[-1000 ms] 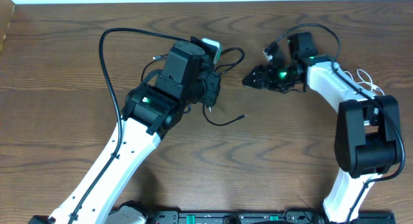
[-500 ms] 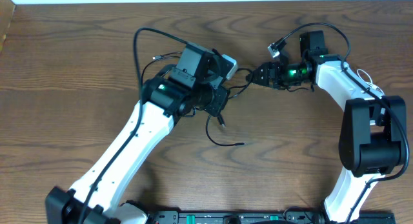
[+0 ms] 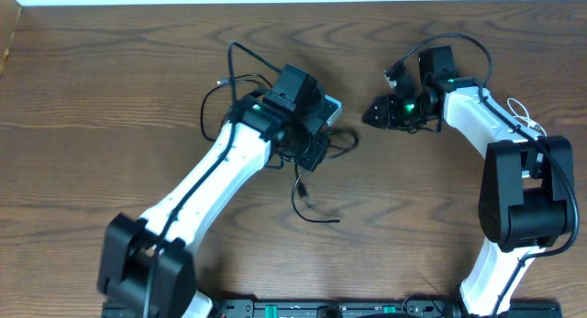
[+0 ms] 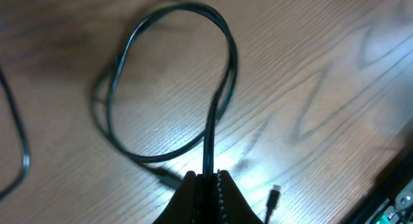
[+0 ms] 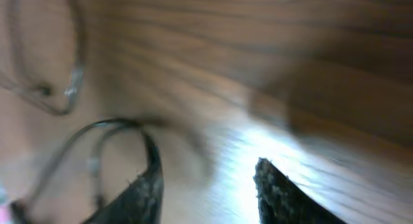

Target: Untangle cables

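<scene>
**A:** Left gripper [image 4: 206, 180]?
**B:** Pinched tight on the black cable [image 4: 216, 101], which loops out over the table [image 4: 335, 88] just ahead.
**A:** Right gripper [image 5: 206, 169]?
**B:** Blurred, but the jaws stand partly apart with nothing between them. The white cable [image 3: 521, 105] lies far right, beside that arm.

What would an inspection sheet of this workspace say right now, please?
Surface: wooden table, brown grain.
Job's things: black cable looped on the table, one plug lying free; white cable at the far right, partly hidden.
Clutter: nothing seen.
Grippers: left pincer shut on the black cable; right pincer open, holding nothing.
Cables: thick arm cables arch above the arms.
Surroundings: dark rail along the near edge.
</scene>
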`<move>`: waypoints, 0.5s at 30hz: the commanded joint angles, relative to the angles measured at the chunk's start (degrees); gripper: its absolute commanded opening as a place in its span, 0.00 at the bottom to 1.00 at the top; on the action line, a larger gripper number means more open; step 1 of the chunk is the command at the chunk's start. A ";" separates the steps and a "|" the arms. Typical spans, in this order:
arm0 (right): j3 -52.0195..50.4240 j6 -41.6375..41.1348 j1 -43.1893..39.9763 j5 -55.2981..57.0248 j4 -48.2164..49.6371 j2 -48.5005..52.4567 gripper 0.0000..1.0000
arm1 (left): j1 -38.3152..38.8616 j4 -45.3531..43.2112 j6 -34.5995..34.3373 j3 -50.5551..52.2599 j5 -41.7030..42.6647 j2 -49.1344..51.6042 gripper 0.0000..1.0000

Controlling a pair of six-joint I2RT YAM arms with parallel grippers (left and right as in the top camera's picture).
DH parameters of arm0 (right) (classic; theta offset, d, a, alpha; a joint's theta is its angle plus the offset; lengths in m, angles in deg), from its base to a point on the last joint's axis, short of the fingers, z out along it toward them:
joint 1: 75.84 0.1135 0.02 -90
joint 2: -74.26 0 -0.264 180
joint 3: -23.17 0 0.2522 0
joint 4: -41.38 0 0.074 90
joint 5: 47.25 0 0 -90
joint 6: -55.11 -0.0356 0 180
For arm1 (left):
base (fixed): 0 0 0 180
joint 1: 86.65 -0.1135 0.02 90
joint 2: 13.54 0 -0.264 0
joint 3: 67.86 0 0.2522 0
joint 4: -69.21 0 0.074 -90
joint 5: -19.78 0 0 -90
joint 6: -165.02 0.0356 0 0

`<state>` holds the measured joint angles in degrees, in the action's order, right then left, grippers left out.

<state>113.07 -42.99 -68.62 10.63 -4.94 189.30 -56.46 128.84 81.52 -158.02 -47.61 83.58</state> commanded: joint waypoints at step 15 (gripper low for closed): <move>-0.24 15.98 4.37 -7.26 0.35 0.48 0.45 | 0.76 2.82 1.81 -0.31 -5.75 7.80 0.08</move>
<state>113.07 -32.30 -66.37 6.06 -4.90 189.30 -55.83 130.85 82.59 -158.02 -51.70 91.34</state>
